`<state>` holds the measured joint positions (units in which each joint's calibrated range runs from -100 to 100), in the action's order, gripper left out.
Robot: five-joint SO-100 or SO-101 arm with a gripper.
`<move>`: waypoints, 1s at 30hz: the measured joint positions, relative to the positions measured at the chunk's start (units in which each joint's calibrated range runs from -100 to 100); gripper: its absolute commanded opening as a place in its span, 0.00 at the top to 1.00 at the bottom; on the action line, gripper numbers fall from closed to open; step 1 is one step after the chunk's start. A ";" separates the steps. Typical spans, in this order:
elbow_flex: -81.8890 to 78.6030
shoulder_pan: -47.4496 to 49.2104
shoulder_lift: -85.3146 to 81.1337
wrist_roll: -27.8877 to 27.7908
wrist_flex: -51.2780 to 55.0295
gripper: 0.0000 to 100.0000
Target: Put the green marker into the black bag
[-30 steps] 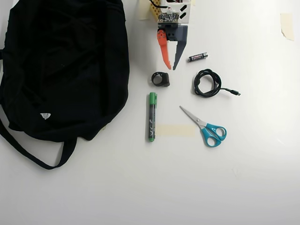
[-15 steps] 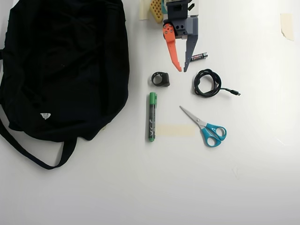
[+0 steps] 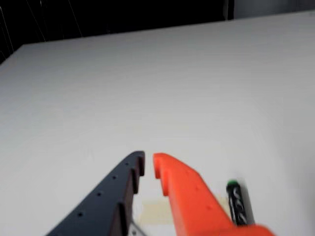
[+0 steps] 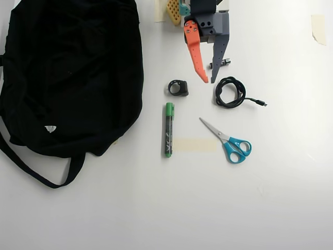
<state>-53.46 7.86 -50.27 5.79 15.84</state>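
The end effector (image 4: 208, 81) — one orange finger, one dark grey — is hanging at the top centre of the overhead view, tips pointing down-frame, w/ only a narrow gap between them and nothing gripped. The wrist view is showing the same: the fingertips nearly meeting, empty, over bare white bench (image 3: 147, 88).

The thick green marker w/ dark printed barrel and green cap (image 4: 168, 129) is lying flat on the bench, centre of the overhead frame, running top-to-bottom. It is sitting below and left of the fingertips, apart from them. In the wrist view only one end is peeking out at lower right (image 3: 238, 201), behind the orange finger. The large soft black fabric bag w/ strap handles and small white label (image 4: 67, 73) is filling the upper left, just beside the marker's left side.

The step in hand looks like drawing back from the marker. To approach it well, I'd judge:
- opening the fingers wider first
- moving down-frame and left, past the small black ring-like object (image 4: 178, 88)
- straddling the barrel across its width, near mid-length, so it isn't tipping when lifted
- staying off the beige tape strip (image 4: 194, 145) touching the marker's lower part.
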 measured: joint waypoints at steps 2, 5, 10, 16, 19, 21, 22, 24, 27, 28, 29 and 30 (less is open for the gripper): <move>2.59 0.00 2.16 -0.05 0.00 0.98; 6.60 0.00 5.98 -0.05 0.00 0.98; 13.60 -0.15 13.03 -0.10 0.00 0.98; 21.46 -0.66 20.26 -0.10 0.00 0.98; 25.24 -0.66 23.83 -0.10 0.00 0.98; 27.99 -0.66 26.40 -0.10 0.00 0.98; 29.87 -0.66 28.23 -0.10 0.00 0.98; 31.76 -0.66 30.14 -0.10 -0.26 0.98; 35.38 -0.66 33.71 -0.10 -0.60 0.98; 37.03 -0.66 35.28 -0.10 -0.69 0.98; 37.50 -0.66 35.53 -0.10 -0.69 0.98; 38.44 -0.66 36.36 -0.10 -0.69 0.98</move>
<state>-15.02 7.20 -13.91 5.69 15.16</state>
